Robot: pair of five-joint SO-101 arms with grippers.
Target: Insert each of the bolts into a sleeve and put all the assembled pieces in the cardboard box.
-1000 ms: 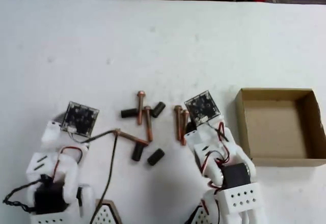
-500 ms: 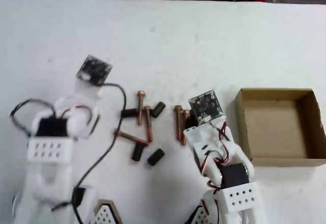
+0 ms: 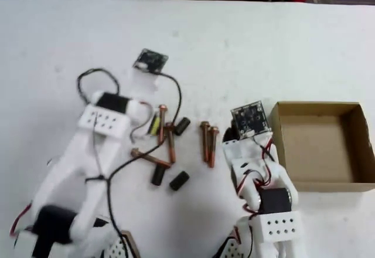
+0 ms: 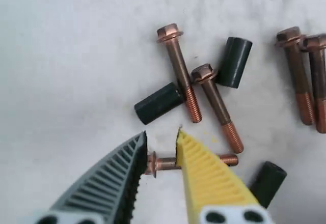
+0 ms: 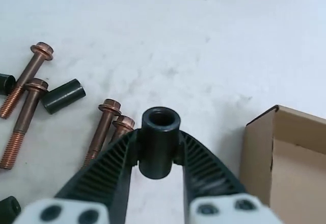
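Now we should lower our left gripper, its jaws narrowly parted over 1 bolt at the middle of the desk, grip the shank squarely, and line it up with the bore of the sleeve that our right gripper clamps upright. We count 5 bolts, 5 sleeves with 4 lying loose, and 1 cardboard box by the desk's right edge.

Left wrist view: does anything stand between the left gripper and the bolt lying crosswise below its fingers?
Nothing visible does. The left gripper is open directly over that bolt, with no other part in the gap; the nearest sleeve lies clear of the fingers.
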